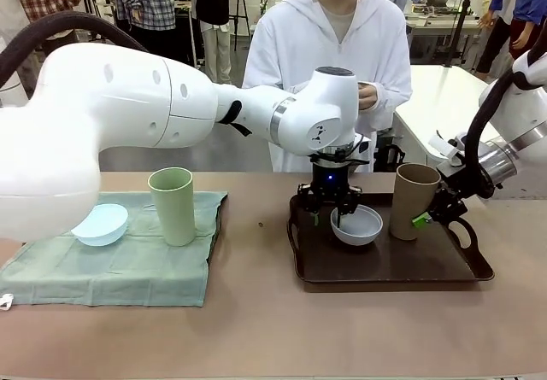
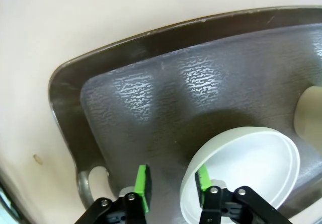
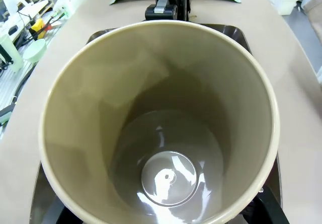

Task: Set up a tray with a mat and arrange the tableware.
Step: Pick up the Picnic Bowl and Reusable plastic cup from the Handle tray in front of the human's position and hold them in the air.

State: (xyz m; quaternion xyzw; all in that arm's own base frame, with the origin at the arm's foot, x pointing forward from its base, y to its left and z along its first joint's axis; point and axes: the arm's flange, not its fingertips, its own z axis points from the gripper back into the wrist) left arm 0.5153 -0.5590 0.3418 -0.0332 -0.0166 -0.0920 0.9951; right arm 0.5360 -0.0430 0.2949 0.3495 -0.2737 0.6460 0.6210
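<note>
In the lower centre of the left wrist frame I am seeing the left gripper [image 2: 173,183] with its green pads [image 2: 143,188] standing partway apart, astride the near rim of the white bowl [image 2: 251,168]: one pad is sitting inside the bowl against the wall, while the other is hanging outside with a visible gap to the rim, so nothing is clamped yet. The bowl is resting on the floor of the dark tray [image 2: 151,98], at mid-frame in the front view. At the right of that view the right gripper [image 1: 425,218] is pinched firmly on the wall of the tan-brown cup [image 1: 413,196], which is standing in the right part of the tray, just beside the bowl; I cannot tell whether its base is bearing on the tray. I am judging the step in hand to be a rim pinch on the bowl. To do it well: bring both pads square onto the wall before lifting, raise straight up, and expect the bowl to hang tilted from a one-sided hold. Keep the path clear of the cup. At the left of the front frame the pale green cup [image 1: 173,205] and pale blue bowl [image 1: 101,225] are sitting on the green mat [image 1: 120,269], well apart from the tray.
</note>
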